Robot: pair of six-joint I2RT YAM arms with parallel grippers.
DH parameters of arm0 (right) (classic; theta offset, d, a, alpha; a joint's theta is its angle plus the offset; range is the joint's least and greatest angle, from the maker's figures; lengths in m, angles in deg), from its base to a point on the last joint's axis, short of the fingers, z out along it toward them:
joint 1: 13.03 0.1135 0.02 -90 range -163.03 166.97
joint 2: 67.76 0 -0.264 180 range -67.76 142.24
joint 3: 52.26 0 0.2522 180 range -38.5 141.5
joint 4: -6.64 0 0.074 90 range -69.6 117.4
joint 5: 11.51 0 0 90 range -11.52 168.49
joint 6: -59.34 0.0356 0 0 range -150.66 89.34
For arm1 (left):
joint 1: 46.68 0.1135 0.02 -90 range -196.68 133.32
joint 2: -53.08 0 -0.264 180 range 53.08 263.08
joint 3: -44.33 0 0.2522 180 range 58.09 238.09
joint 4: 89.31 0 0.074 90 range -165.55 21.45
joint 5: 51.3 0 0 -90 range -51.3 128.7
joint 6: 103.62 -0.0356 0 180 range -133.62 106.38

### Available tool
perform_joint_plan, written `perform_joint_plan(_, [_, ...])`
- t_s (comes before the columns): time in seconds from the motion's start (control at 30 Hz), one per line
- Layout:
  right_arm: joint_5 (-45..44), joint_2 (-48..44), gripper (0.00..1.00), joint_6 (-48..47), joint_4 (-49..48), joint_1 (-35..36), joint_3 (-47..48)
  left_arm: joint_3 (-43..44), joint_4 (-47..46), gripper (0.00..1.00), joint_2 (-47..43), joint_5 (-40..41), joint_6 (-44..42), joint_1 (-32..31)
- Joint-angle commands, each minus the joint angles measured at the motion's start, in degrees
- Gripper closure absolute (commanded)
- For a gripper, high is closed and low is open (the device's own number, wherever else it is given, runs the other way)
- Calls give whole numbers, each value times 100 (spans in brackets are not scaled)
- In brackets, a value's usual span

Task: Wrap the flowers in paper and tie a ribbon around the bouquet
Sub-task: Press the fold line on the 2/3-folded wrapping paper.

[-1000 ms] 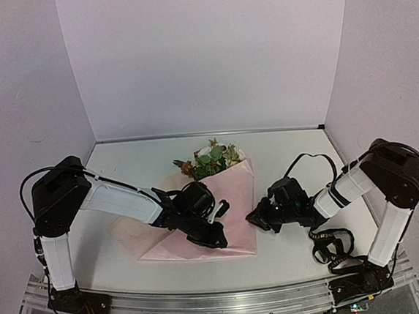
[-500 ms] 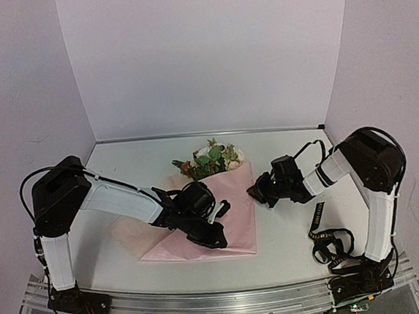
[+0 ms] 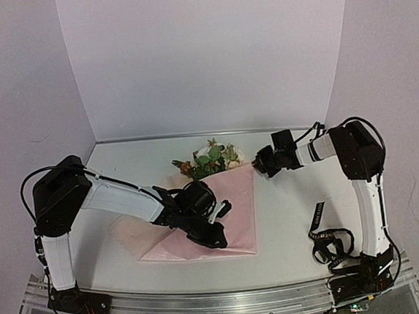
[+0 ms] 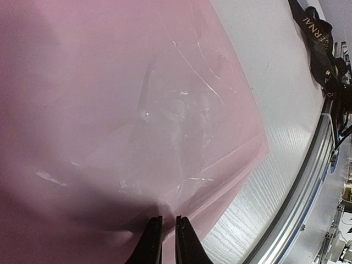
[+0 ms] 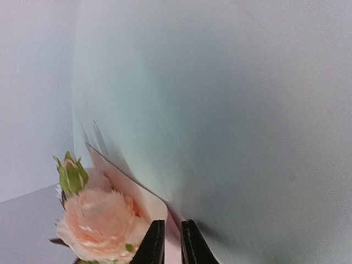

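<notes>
On the left, the left gripper [image 3: 215,236] is down on the paper [image 3: 239,198], close to its near edge. Its two fingers are almost together with just a thin slit between them, and I cannot tell if any paper is caught in there. The pink paper lies flat on the white table [image 3: 286,194], folded over the stems. The flowers [image 3: 211,159] poke out at the far end, pink and cream roses with green leaves. Just to the right of them is the right gripper [image 3: 257,162], beside the paper's far corner. Its fingers are nearly together too, and the edge of the pink paper shows between them. The ribbon [image 3: 318,219] lies in a heap by the right arm's base, well away from the paper.
</notes>
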Motion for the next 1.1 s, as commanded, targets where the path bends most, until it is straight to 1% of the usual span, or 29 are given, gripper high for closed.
perform_joint_plan(0.0, [361,70,88,-202,1019,-247,956,161,823,88,134,337,-95,22])
perform_joint_plan(0.1, [665,-478,85,-859,1862,-248,1087,409,918,84,-31,477,-38,77])
perform_joint_plan(0.13, [770,-758,85,-1044,2092,-228,1013,489,932,81,-126,508,36,117])
perform_joint_plan(0.17, [865,-1032,83,-1205,2218,-209,888,560,951,77,-227,538,122,156])
perform_joint_plan(0.23, [986,-1660,81,-1417,2288,-159,371,688,1046,75,-449,598,303,207])
perform_joint_plan(0.3, [1095,-2205,78,-1648,2310,-68,-145,717,1140,70,-698,707,502,228])
perform_joint_plan(0.37, [1113,-2807,76,-1908,2432,161,-760,478,1133,64,-1131,860,845,251])
perform_joint_plan(0.4, [1070,-3091,75,-2110,2585,328,-1043,276,1127,63,-1381,961,1103,289])
perform_joint_plan(0.53, [718,-3778,72,-2795,2950,1222,-1849,-801,1172,61,-2483,1374,2263,470])
perform_joint_plan(0.63, [494,-3839,76,-2962,2993,1915,-2056,-1745,1234,60,-3257,1629,3077,582])
perform_joint_plan(0.73, [292,-3647,81,-2991,2910,2487,-2083,-2473,1474,61,-3953,1926,3723,602])
perform_joint_plan(0.83, [48,-3389,86,-3083,2906,3012,-1983,-3021,1785,59,-4714,2262,4383,602])
perform_joint_plan(0.93, [-215,-3126,87,-3143,2902,3356,-1876,-3487,2129,57,-5430,2572,4890,602])
perform_joint_plan(1.0, [-366,-2934,88,-3267,2965,3584,-1733,-3690,2312,55,-5759,2779,5165,602])
perform_joint_plan(1.07, [-542,-2778,89,-3399,3077,3739,-1535,-3838,2305,54,-5952,2823,5305,602])
